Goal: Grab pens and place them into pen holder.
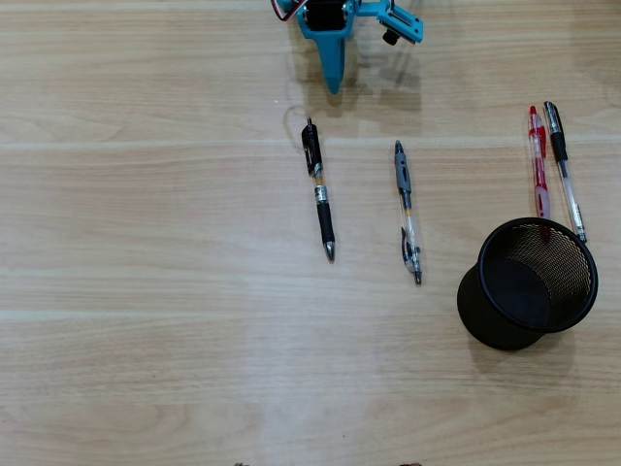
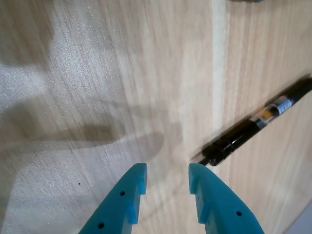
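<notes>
In the wrist view the blue fingers (image 2: 168, 183) are standing apart, gripping nothing, hovering just beside the black pen (image 2: 253, 124). Only the overhead view is showing the mesh cup (image 1: 529, 283), empty, three pens lying nearer it, on the tabletop (image 1: 146, 291).

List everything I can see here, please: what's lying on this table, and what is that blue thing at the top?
black pen: one, black, left of centre, nearest the blue tip.
clear pen: one, grey top, centre.
red pen: one, red translucent, right, above the cup.
second clear pen: one, dark cap, beside the red pen.
pen holder: one, black mesh cup, lower right, empty.
table: one, light wood.
gripper: one, blue, top edge overhead, fingers apart, holding nothing.
</notes>
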